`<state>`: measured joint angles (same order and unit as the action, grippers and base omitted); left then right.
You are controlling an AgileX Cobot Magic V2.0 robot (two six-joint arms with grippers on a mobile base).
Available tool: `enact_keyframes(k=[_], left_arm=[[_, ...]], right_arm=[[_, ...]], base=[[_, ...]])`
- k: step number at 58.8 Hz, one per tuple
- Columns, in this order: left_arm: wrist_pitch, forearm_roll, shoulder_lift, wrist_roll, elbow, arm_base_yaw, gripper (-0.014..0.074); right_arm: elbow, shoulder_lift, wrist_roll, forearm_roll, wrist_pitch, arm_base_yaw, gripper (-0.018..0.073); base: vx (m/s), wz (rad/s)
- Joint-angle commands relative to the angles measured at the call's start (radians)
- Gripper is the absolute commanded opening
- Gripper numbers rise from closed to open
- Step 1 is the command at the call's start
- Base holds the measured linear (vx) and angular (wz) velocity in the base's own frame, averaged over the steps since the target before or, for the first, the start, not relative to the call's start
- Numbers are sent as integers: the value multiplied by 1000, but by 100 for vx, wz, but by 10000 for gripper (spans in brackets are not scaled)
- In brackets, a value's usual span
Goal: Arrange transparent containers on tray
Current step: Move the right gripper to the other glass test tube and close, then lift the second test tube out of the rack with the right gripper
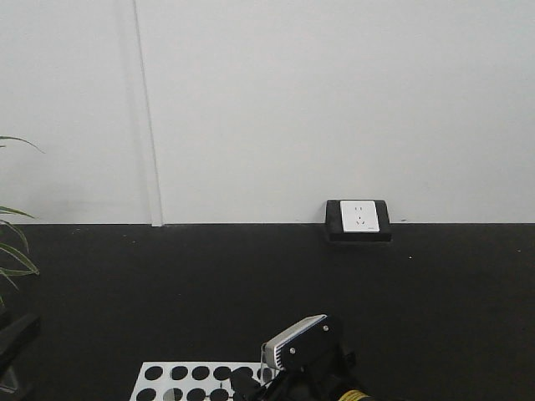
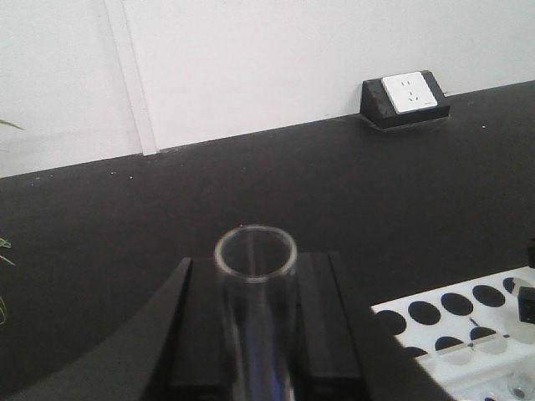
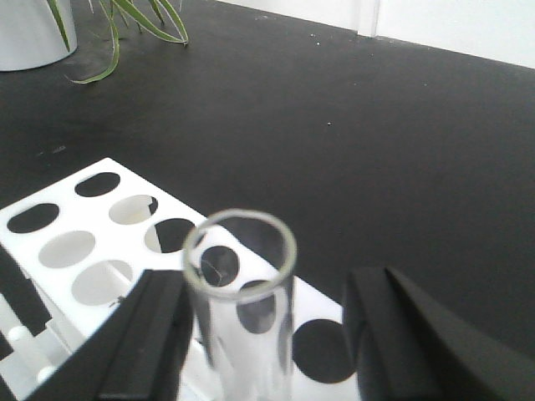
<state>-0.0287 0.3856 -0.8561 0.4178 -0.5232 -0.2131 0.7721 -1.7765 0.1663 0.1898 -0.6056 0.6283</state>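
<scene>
A black table (image 1: 251, 284) runs back to a white wall. On it, at the near side, stands a white rack (image 2: 468, 368) with round holes. At the far edge, against the wall, sits a black wedge-shaped box (image 1: 359, 220) with a white socket face. A pale pot (image 3: 29, 33) stands off to one side, probably holding the green leaves beside it.

We see two clear glass test tubes, each showing its open, slightly flared rim. The first tube (image 2: 255, 334) sits pinched in the black left hand (image 2: 255, 271); the second tube (image 3: 242, 334) stands between the spread fingers of the right hand (image 3: 267, 288).
</scene>
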Motion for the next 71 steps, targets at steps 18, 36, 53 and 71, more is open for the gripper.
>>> enact_keyframes(k=[18, 36, 53, 71], left_arm=[[-87, -11, 12, 4, -30, -6, 111], [-85, 2, 12, 4, -29, -6, 111], [-82, 2, 12, 4, -29, -6, 111], [-83, 1, 12, 4, -29, -6, 111]], right_arm=[[26, 41, -6, -5, -62, 0, 240], [26, 103, -6, -7, -59, 0, 147], [33, 235, -6, -29, 59, 0, 144], [167, 331, -6, -29, 244, 0, 146]], base=[[0, 0], [0, 0], [0, 0], [0, 0]])
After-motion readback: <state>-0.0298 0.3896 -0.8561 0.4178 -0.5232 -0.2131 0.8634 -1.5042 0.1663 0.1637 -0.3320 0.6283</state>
